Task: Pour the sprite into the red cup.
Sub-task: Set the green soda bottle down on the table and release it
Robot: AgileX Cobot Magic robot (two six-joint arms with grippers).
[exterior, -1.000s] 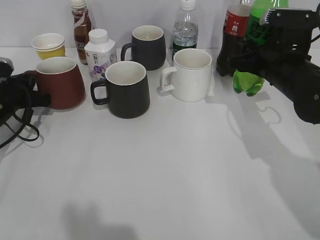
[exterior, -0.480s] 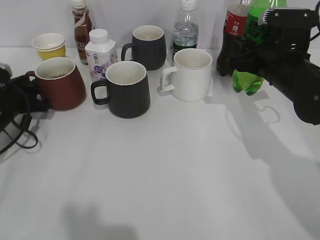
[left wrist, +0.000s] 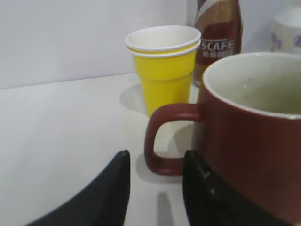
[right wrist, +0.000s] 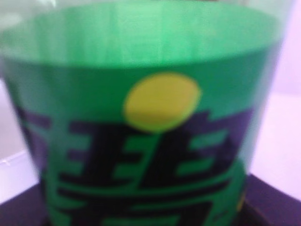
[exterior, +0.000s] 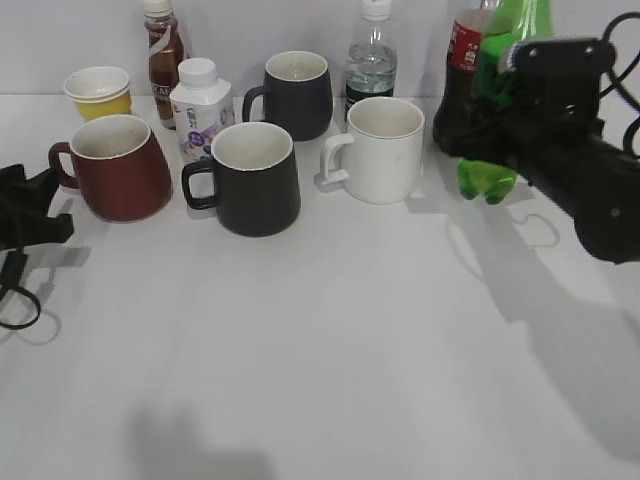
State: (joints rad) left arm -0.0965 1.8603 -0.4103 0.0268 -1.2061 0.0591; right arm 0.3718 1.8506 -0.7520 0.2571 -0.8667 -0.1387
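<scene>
At the upper right of the exterior frame we have the sprite bottle point(exterior: 489, 175) gripped in our right pincer point(exterior: 500, 120). Its lobed green base shows below the black arm, seemingly clear of the table point(exterior: 330, 340), and its neck rises above it. The right wrist frame is filled with its green label, so the grip sits around the label band. The cola bottle point(exterior: 466, 45) stands just behind it.

The red cup point(exterior: 120, 168) stands at the far left of the exterior frame, well apart from the bottle, with a black mug point(exterior: 250, 178) and a white mug point(exterior: 382, 150) between them.

Our left pincer point(left wrist: 155, 188) is open. In the left wrist frame its two dark fingers point(left wrist: 113, 188) lie low at the bottom edge, with the cup's handle just beyond the gap and nothing clasped.

To do this well, we judge the bottle should travel upright, high enough to pass over the mug rims, and tip only once its mouth is above the cup. Whether the cap is on we cannot tell.
</scene>
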